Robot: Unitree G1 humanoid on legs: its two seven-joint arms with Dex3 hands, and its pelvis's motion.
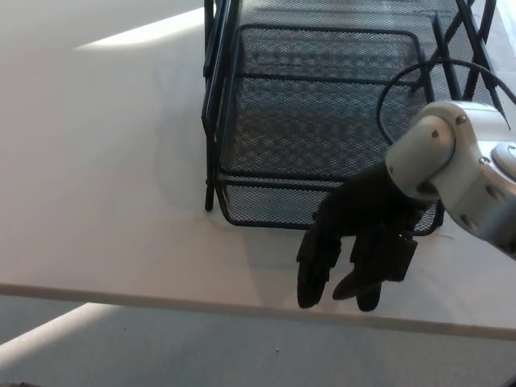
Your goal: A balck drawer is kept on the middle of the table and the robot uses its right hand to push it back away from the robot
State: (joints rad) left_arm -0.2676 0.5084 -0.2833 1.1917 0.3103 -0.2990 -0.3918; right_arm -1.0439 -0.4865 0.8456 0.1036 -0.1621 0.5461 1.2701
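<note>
A black wire-mesh drawer sits in a black wire frame on the white table, at the upper middle and right of the head view. My right hand comes in from the right and rests against the drawer's front wall near its right end. Its black fingers hang apart, pointing down toward the table's near edge, and hold nothing. The silver wrist covers the drawer's front right corner. My left hand does not show.
A black cable loops from the wrist over the drawer's right side. The table's near edge runs across the bottom, with grey floor below. Bare tabletop lies left of the frame.
</note>
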